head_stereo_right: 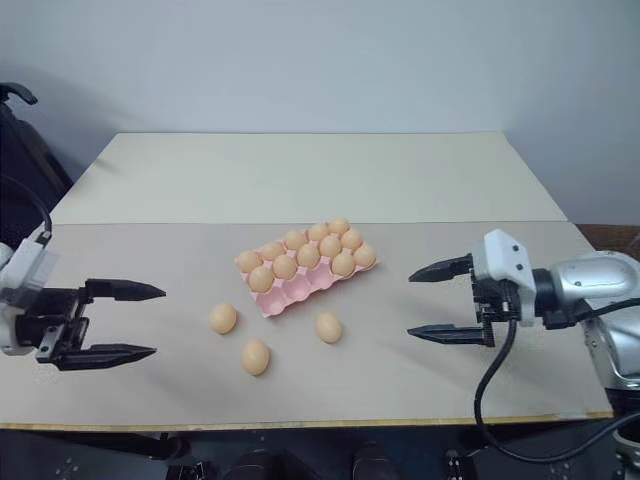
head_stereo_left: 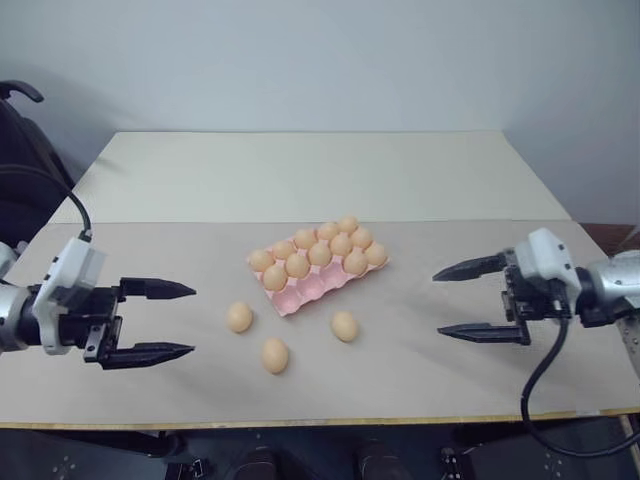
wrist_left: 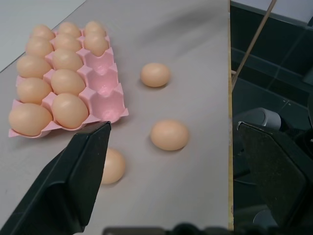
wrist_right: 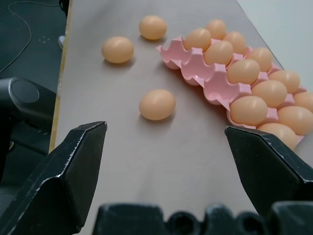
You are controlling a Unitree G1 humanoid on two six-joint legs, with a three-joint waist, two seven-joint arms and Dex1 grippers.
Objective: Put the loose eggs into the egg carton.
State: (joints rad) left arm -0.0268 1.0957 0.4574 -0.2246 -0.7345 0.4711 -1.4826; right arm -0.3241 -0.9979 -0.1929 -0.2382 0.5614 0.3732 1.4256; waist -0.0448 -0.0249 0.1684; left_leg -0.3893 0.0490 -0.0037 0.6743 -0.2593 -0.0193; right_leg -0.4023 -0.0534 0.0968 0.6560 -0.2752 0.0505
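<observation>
The pink egg carton [head_stereo_left: 312, 289] lies mid-table, its two far rows filled with several eggs and its near row of cups bare but for two eggs at its right end. Three loose eggs rest on the mat in front of it: one to the left [head_stereo_left: 239, 317], one nearest the front edge [head_stereo_left: 275, 355], one to the right [head_stereo_left: 345, 326]. My left gripper [head_stereo_left: 190, 320] hovers open at the left, pointing toward the eggs, holding nothing. At the right my right gripper [head_stereo_left: 439, 303] is open and empty, pointing back at them. The right wrist view shows the same eggs [wrist_right: 157, 104] beside the carton [wrist_right: 193, 66].
A beige mat covers the table's near half; the far half [head_stereo_left: 300, 175] is cream. The table's front edge [head_stereo_left: 300, 422] runs just below the eggs. A dark bag or chair [head_stereo_left: 25, 160] stands off the table's far left. A black cable [head_stereo_left: 540, 385] hangs from my right arm.
</observation>
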